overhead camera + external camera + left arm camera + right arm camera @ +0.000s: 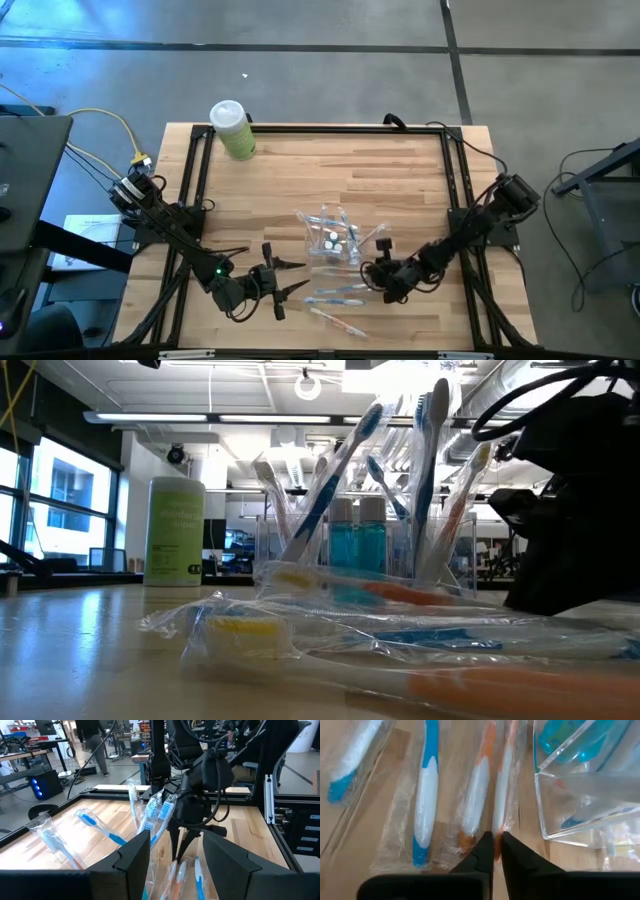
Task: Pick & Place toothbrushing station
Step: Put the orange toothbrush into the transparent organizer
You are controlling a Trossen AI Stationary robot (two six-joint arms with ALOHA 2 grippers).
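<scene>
The toothbrushing station is a clear holder at mid-table, with wrapped toothbrushes standing in it and blue tubes inside. Several more wrapped toothbrushes lie flat on the wood in front of it. My right gripper points down, just right of these loose brushes, and is shut on an orange-and-white one. To the left of them, my left gripper hovers open and level, facing the holder, with nothing between its fingers. My right gripper pinches the wrapped orange-and-white toothbrush at its near end between the two fingertips, through the clear wrapper. The fingers slant down from the table's right side and lie roughly along the brush. The brush lies flat on the wood.
A pale green bottle with a white cap stands at the table's far left corner. Another orange-and-white wrapped brush lies beside the held one. The holder's clear wall stands close to the right fingers. A black frame edges the table.
</scene>
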